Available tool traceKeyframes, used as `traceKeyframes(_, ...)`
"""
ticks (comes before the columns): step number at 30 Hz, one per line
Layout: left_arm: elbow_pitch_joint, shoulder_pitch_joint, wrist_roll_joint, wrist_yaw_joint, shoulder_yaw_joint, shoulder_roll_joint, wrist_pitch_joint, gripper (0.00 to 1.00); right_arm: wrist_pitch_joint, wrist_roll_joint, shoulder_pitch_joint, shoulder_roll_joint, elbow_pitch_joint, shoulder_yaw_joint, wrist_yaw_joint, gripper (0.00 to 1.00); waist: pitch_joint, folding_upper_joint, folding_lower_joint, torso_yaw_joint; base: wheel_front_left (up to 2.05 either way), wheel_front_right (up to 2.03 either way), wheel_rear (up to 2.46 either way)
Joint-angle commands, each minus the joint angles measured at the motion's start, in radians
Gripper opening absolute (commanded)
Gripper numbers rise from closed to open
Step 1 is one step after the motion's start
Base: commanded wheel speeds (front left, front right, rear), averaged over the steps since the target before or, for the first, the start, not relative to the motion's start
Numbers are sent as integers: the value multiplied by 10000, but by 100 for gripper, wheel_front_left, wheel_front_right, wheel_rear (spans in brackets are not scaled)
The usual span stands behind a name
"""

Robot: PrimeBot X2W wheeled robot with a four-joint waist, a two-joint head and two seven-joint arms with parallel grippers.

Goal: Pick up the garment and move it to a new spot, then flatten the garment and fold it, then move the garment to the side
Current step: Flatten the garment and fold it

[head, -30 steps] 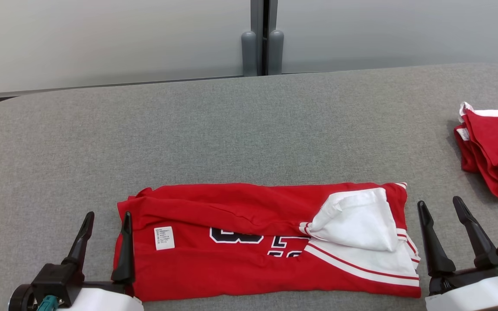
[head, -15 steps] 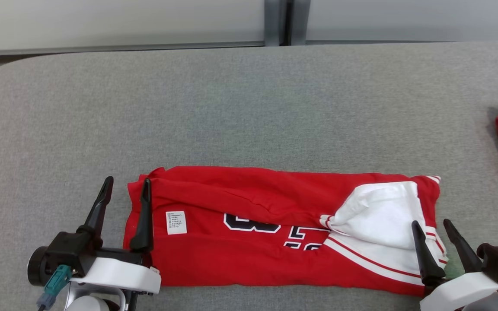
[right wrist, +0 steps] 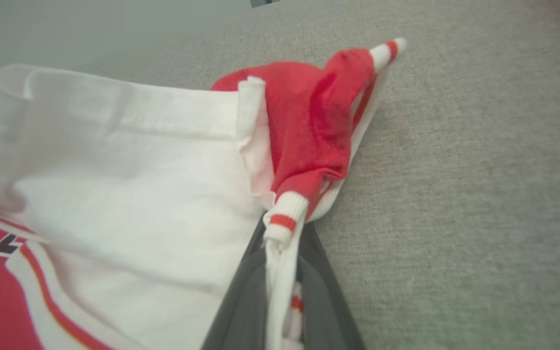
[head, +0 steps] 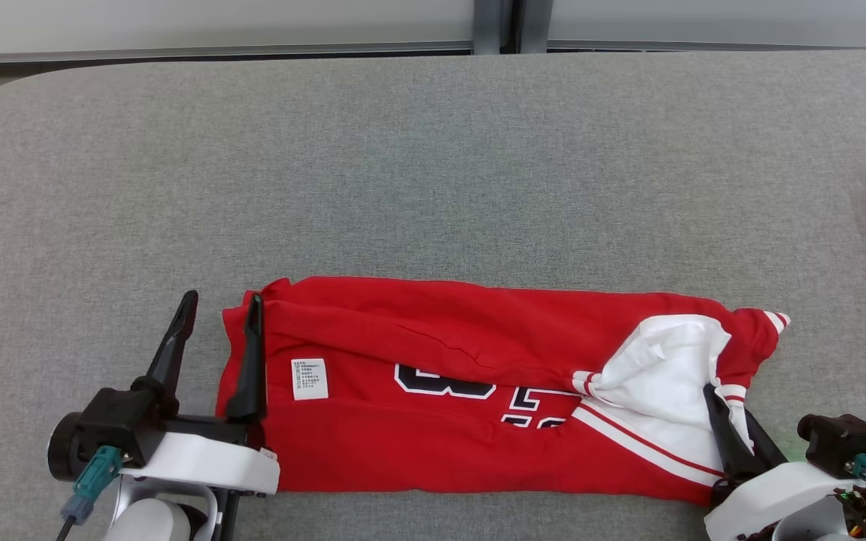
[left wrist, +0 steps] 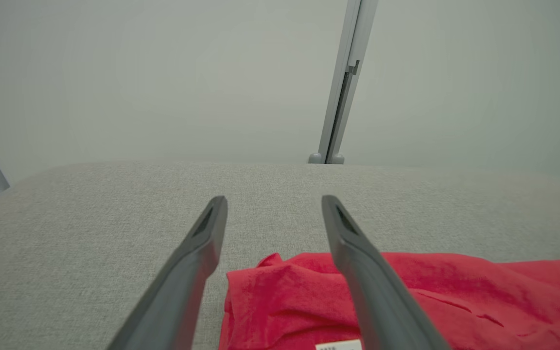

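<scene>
Red shirt (head: 478,391) flat on surface (head: 433,165), long axis spanning from left fingers (head: 252,361) to right fingers (head: 720,432). Right fingers clamped on white striped end; left fingers apart, straddling red edge, one over cloth.

Red, white-trimmed garment (head: 440,451) — grey table (head: 403,165)

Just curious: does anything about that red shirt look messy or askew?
Yes. The red garment lies in a band, but at its right end a white flap is bunched and a striped cuff pokes out, where the right fingers pinch it.
</scene>
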Motion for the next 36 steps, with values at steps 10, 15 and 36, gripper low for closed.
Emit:
traceKeyframes(10, -12, -171, 254, -100, 399, -72, -12, 100, -385, -57, 295, -1068, -578, -828, -24, 0, 51, 0, 0, -165, 0, 0, 0)
traceKeyframes(15, 97, -85, 302, -202, 508, -202, -12, 100, -402, -168, 640, -1502, -751, -1751, -6, 0, -46, 0, 0, -203, 0, 0, 0)
traceKeyframes(36, 452, -92, 566, -523, 510, -560, -13, 100, 2330, -78, -1104, 290, -4438, 2109, 6, 0, -654, 0, 0, -37, 0, 0, 0)
